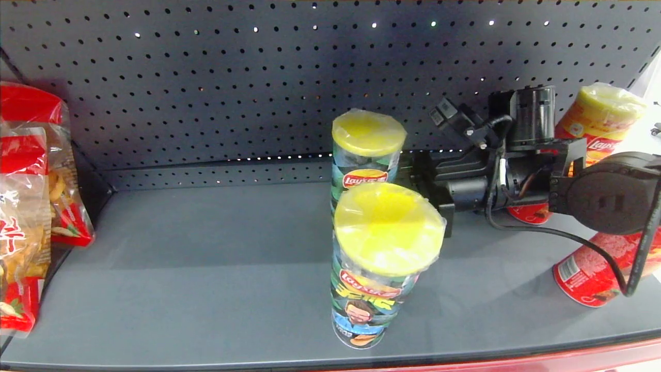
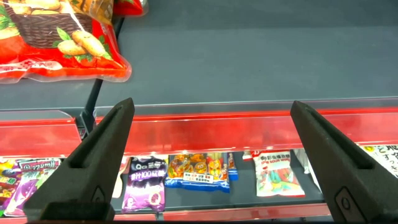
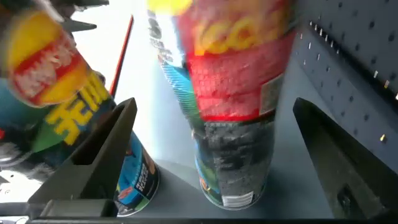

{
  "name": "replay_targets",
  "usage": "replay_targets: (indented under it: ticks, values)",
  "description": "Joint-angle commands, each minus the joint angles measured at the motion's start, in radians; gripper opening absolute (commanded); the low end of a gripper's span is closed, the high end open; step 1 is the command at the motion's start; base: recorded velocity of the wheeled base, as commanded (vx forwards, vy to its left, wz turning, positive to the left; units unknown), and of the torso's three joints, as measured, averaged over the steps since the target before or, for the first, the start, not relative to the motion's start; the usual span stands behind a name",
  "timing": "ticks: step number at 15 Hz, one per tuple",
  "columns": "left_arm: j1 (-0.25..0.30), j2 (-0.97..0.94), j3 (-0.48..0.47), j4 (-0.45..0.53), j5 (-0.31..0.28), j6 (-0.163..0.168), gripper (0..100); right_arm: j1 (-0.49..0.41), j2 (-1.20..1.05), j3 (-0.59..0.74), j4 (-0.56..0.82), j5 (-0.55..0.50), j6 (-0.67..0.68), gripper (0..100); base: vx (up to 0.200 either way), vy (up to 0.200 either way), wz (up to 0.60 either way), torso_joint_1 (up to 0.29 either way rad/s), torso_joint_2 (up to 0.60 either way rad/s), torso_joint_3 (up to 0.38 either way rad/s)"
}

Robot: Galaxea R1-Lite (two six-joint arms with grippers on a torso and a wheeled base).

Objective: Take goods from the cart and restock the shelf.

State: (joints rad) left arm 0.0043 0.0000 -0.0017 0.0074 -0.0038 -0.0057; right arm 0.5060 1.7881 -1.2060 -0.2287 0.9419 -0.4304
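Observation:
Two green chip cans with yellow lids stand upright on the grey shelf (image 1: 206, 268), the front can (image 1: 384, 258) close before the rear can (image 1: 367, 150). My right gripper (image 1: 421, 178) comes in from the right at the rear can's side. In the right wrist view this gripper (image 3: 214, 106) is open, the rear can (image 3: 233, 124) stands between its fingers (image 3: 106, 162) with a gap on each side, and the front can (image 3: 74, 118) is beside it. My left gripper (image 2: 212, 106) is open and holds nothing, in front of the shelf's red front strip (image 2: 205, 130).
Red chip cans stand at the shelf's right: one (image 1: 601, 116) behind my right arm, one (image 1: 594, 268) tilted near the front. Red snack bags (image 1: 31, 206) fill the left end. A perforated back panel (image 1: 258, 77) closes the shelf. Snack packs (image 2: 199, 171) lie on the lower shelf.

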Motion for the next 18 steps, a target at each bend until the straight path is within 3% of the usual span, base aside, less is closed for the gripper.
replay_targets:
  ticks: [1,2,5,18]
  values:
    - [0.000,0.002,0.000,0.000,-0.001,0.000,100,0.002,0.005,-0.026,0.055,-0.028,-0.019,100,0.000,0.000,0.00,0.000,0.00,0.000]
    - [0.000,0.002,0.000,0.000,0.001,0.000,100,0.002,0.001,-0.090,0.169,-0.038,-0.060,100,0.000,0.000,0.00,0.000,0.00,0.000]
    - [0.000,0.002,0.000,0.000,0.001,0.000,100,0.006,0.002,-0.196,0.266,-0.041,-0.096,100,0.000,0.000,0.00,0.000,0.00,0.000]
    - [0.000,0.002,0.000,0.000,-0.001,0.000,100,0.005,-0.041,-0.293,0.267,-0.043,-0.011,100,0.000,0.000,0.00,0.000,0.00,0.000]
